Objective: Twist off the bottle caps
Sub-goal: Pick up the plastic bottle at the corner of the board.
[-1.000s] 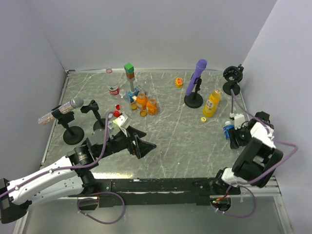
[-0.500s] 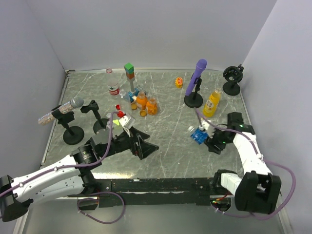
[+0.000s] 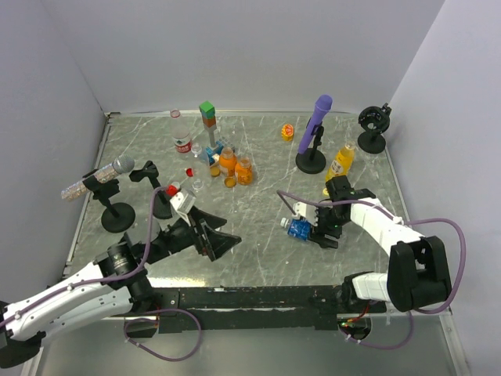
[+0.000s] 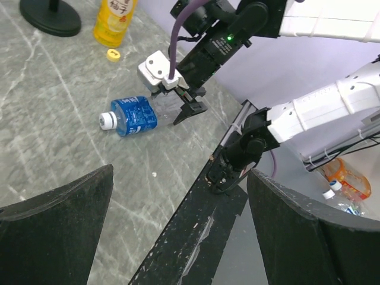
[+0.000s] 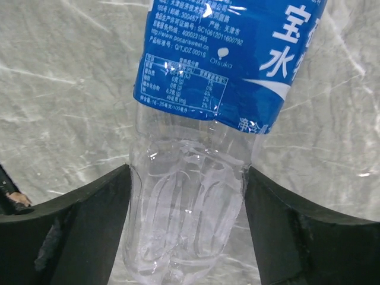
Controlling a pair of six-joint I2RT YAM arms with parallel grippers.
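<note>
Table (image 3: 266,196) grey, marbled. Over it the left gripper (image 3: 227,244) gapes, holding nothing, well apart from the work. Nearer is the right gripper (image 4: 190,113): fingers flank the base of the blue-labelled bottle (image 4: 133,116); squeezing or slack, cannot tell. Bottle lies on its side, looks empty, white cap (image 4: 107,120) on, pointing toward the left gripper.

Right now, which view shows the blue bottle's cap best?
Left wrist: the blue bottle lies on its side, white cap in full view. Right wrist shows only the label and clear base, no cap. Top shows the bottle small, the cap a speck.
</note>
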